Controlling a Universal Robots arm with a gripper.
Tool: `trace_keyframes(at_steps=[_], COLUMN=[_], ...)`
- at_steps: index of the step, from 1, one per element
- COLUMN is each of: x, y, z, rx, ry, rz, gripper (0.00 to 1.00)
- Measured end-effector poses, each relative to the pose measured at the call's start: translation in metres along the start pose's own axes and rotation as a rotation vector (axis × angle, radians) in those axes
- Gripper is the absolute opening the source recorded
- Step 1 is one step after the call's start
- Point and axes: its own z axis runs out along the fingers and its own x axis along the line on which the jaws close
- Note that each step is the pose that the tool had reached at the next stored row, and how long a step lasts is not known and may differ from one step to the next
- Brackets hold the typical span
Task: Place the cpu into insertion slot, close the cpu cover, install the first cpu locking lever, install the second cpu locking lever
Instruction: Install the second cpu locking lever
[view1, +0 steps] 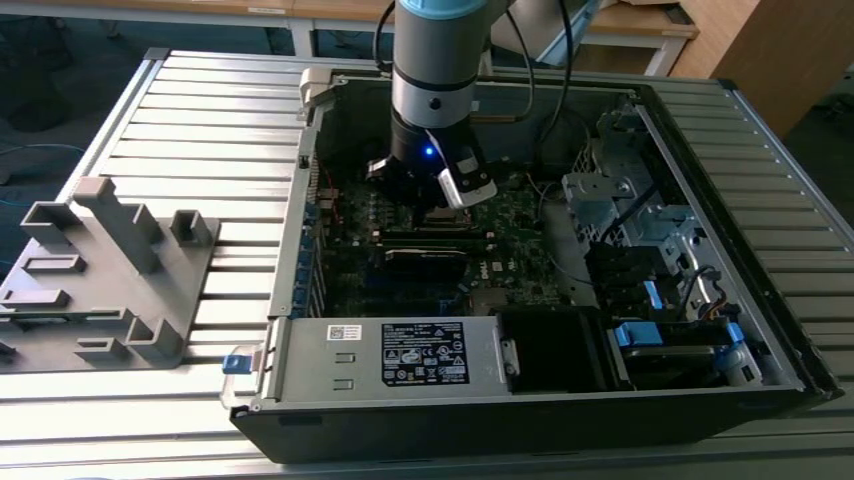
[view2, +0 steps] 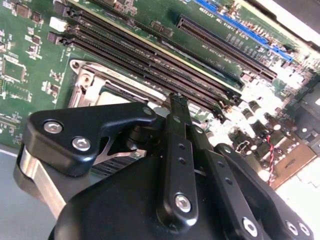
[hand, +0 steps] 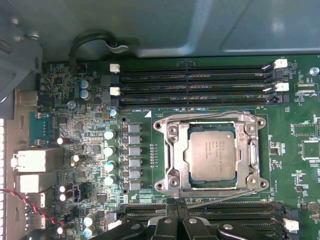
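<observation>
First wrist view: the cpu (hand: 212, 153) sits in its socket, the cpu cover (hand: 212, 151) down around it. My gripper (hand: 177, 204) hovers just beside the socket edge, jaws pressed together, empty. Risk, in my judgement: the slim tips slipping onto the neighbouring memory slots (hand: 195, 82).

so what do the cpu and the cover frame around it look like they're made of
The cpu: a metal top, dull silver-tan with a matte, brushed-looking sheen and faint print. The cpu cover: likely stamped steel, bright silver, with glints along its edges and round fasteners at the corners. It lies flat around the chip.
</observation>
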Motion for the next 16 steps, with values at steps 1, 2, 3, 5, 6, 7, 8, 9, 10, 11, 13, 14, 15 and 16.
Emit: trace_keyframes(at_steps=[1, 2, 3, 5, 6, 7, 8, 9, 10, 11, 13, 14, 15, 16], x=[0.0003, 0.0006, 0.0011, 0.0022, 0.0025, 0.0026, 0.0027, 0.0031, 0.0042, 0.0051, 0.007, 0.0078, 0.0082, 0.0082], y=[0.0, 0.0, -0.0001, -0.0002, -0.0002, -0.0002, -0.0003, -0.0003, -0.0004, -0.0004, -0.0005, -0.0005, -0.0005, -0.0006], z=[0.0006, 0.0013, 0.0022, 0.0041, 0.005, 0.0059, 0.0066, 0.0069, 0.0072, 0.0076, 0.0084, 0.0089, 0.0093, 0.0096], rx=[-0.0004, -0.0006, -0.0007, -0.0008, -0.0006, -0.0007, -0.0007, -0.0006, -0.0006, -0.0008, -0.0017, -0.0025, -0.0035, -0.0037], ry=[0.0, 0.0, 0.0, 0.0, 0.0001, 0.0001, 0.0001, 0.0001, 0.0001, 0.0, 0.0001, 0.0001, 0.0001, 0.0001], rz=[0.0, 0.0, 0.0, 0.0, 0.0, 0.0, 0.0, 0.0, 0.0, 0.0, 0.0, 0.0, 0.0, 0.0], gripper=[0.1, 0.1, 0.1, 0.1, 0.1, 0.1, 0.1, 0.1, 0.1, 0.1, 0.1, 0.1, 0.1, 0.1])
